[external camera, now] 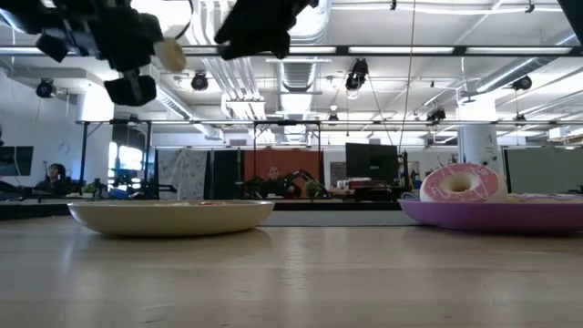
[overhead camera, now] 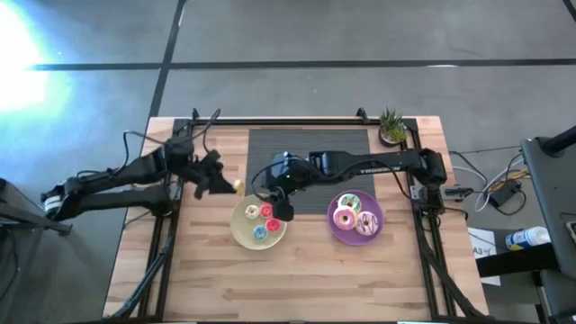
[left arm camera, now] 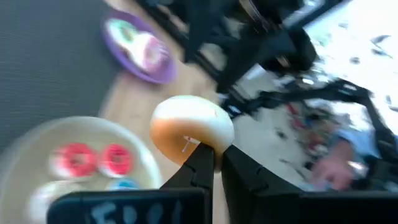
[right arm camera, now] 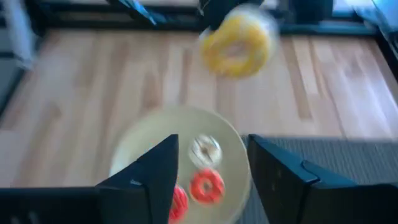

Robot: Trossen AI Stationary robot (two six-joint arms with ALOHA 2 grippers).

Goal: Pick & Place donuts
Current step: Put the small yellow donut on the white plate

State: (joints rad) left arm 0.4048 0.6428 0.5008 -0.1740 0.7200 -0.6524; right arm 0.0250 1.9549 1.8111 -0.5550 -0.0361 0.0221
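Observation:
My left gripper (left arm camera: 217, 152) is shut on a tiny yellow-cream donut (left arm camera: 189, 127) and hangs in the air just past the cream-yellow plate's (overhead camera: 241, 236) left far rim; the same yellow-cream donut (overhead camera: 238, 185) shows from above. My right gripper (right arm camera: 211, 162) is open and empty above that plate, over its right part (overhead camera: 281, 210). Tiny red (right arm camera: 207, 185), white (right arm camera: 204, 149) and blue (overhead camera: 260, 233) donuts lie flat on the plate. Larger pink and white-green donuts (overhead camera: 355, 214) lie on the purple plate (overhead camera: 335, 232). My left gripper pinches the yellow-cream donut's rim (left arm camera: 196, 144) between its two fingertips (left arm camera: 202, 163). The donut stands beyond the fingertips, lifted clear of the table and plate; in the low view the same donut (external camera: 169, 55) is high above the cream-yellow plate (external camera: 171, 215).
A dark mat (overhead camera: 310, 148) lies on the table's far middle, and a small potted plant (overhead camera: 391, 128) stands at the far right corner. Bare wood runs along the near half of the table (overhead camera: 288, 279). People sit in the room beyond.

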